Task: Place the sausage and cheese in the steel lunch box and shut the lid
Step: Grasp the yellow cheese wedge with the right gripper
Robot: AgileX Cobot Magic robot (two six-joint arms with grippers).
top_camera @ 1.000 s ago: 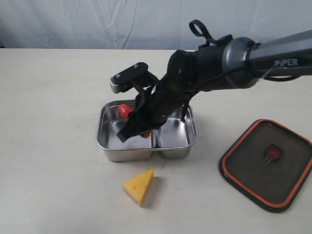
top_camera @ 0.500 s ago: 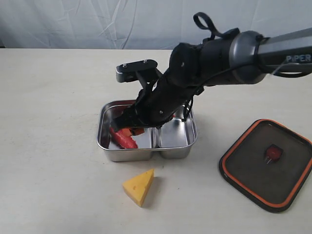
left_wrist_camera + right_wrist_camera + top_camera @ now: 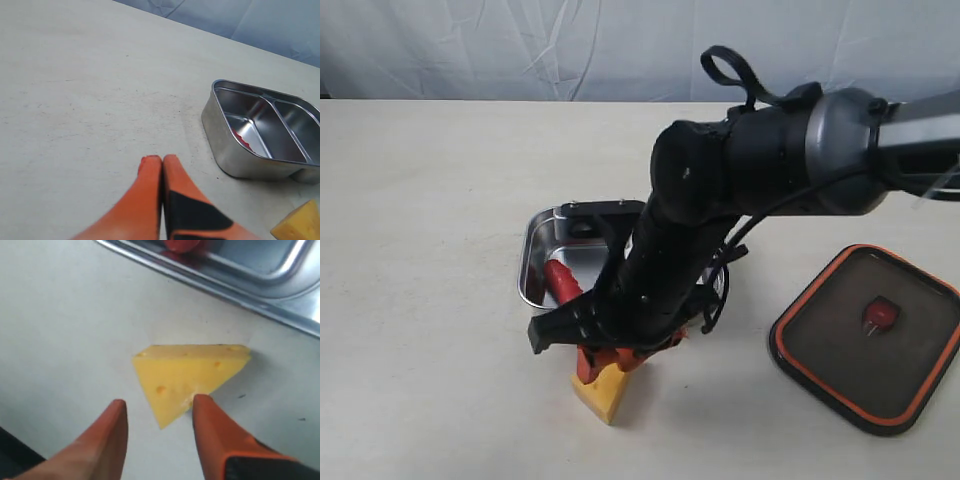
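The right pincer [image 3: 159, 401] stands apart astride the tip of the cheese [image 3: 185, 370] on the worktop [image 3: 60, 315], 1 finger at its edge. The left pincer [image 3: 162, 161] is pressed together, empty. The arm half hides the steel lunch box [image 3: 530, 262], with the sausage [image 3: 560, 280] inside.

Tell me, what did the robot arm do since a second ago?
The right gripper let go of the sausage, which now lies in the left compartment of the steel lunch box. Then the arm swung out of the box towards the front of the table, and its open jaws are now down at the cheese. The cheese, the box and the lid stayed where they were.
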